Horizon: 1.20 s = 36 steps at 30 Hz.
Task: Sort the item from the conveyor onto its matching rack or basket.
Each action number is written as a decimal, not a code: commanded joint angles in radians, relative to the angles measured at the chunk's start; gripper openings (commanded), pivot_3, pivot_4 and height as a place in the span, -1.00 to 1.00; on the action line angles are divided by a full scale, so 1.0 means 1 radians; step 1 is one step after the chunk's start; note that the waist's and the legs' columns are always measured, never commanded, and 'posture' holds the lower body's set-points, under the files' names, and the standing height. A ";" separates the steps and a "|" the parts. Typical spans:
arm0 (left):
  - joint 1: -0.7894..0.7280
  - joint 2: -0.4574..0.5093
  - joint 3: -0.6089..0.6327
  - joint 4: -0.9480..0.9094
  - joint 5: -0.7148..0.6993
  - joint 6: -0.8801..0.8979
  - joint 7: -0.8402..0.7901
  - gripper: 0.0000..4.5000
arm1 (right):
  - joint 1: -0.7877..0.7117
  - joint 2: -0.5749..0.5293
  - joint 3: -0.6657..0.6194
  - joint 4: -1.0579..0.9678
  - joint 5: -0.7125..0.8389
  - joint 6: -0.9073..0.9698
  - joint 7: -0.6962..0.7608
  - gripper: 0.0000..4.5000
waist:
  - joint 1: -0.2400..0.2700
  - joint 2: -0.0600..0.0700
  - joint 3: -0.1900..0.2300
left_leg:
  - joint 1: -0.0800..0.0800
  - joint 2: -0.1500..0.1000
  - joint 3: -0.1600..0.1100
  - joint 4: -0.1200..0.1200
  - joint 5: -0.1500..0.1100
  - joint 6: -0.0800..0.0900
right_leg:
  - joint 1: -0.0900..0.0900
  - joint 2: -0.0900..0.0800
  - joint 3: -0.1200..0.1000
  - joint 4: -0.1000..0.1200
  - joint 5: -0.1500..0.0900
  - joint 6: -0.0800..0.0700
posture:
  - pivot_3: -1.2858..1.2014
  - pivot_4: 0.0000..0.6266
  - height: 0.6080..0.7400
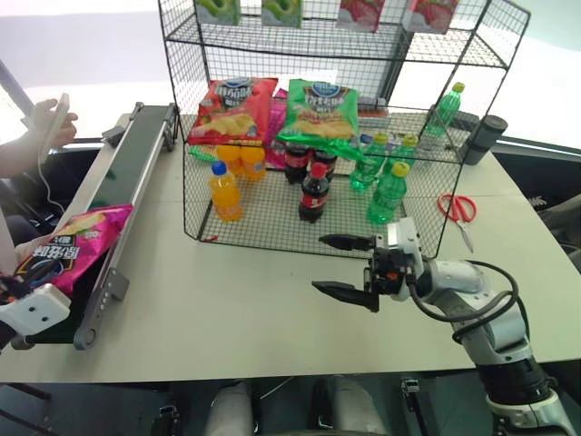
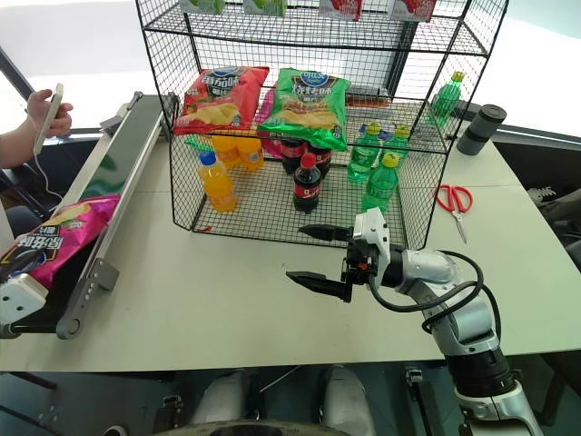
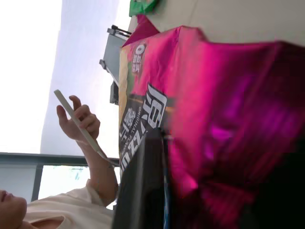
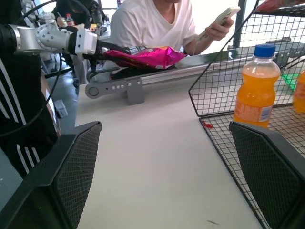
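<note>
Left gripper, lower left of frame, clamps the pink chip bag on the conveyor for lifting; right gripper waits spread wide, empty.

A robot test lab (mock shop): wire rack of snacks beside a conveyor.

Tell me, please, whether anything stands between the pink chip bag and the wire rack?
Nothing visible does: bare table lies between the pink chip bag on the conveyor and the rack.
</note>
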 commanded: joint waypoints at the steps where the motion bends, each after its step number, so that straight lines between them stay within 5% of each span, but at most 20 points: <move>1: -0.027 0.022 0.006 -0.003 -0.034 -0.001 0.001 -0.98 | -0.011 0.001 -0.019 -0.004 -0.009 -0.032 -0.007 1.00 | 0.000 0.000 0.000 | 0.000 0.000 0.000 0.000 0.000 0.000 | 0.000 0.000 0.000 0.000 0.000 0.000 | 0.03 -0.52 0.97; 5: -0.045 0.023 0.008 -0.020 -0.053 0.014 -0.008 -0.98 | -0.016 0.003 -0.020 0.006 -0.021 -0.046 -0.013 1.00 | 0.000 0.000 0.000 | 0.000 0.000 0.001 0.000 0.000 0.000 | 0.000 0.000 0.000 0.001 0.000 0.000 | 0.03 -0.52 0.97; 11: -0.084 0.012 0.061 -0.148 -0.323 0.144 -0.148 -0.98 | -0.026 0.002 -0.014 0.032 -0.046 -0.073 -0.010 1.00 | 0.000 0.000 0.000 | 0.000 0.000 0.001 0.000 0.000 0.000 | -0.001 0.000 0.000 0.001 0.000 0.000 | 0.03 -0.52 0.97; 24: -0.131 -0.017 0.143 -0.523 -0.640 0.411 -0.339 -0.98 | -0.052 0.006 -0.011 0.081 -0.079 -0.116 -0.002 1.00 | -0.001 0.000 0.000 | 0.000 0.000 0.002 0.000 0.000 0.000 | 0.000 0.001 0.000 0.001 0.000 0.000 | 0.03 -0.52 0.97; 36: 0.019 -0.049 0.217 -0.909 -1.179 0.871 -0.591 -0.98 | -0.066 -0.036 -0.048 0.132 -0.055 -0.104 0.039 1.00 | -0.002 -0.001 0.000 | 0.001 0.001 0.002 0.000 0.001 -0.002 | 0.000 0.004 0.002 0.001 0.000 0.000 | 0.03 -0.52 0.97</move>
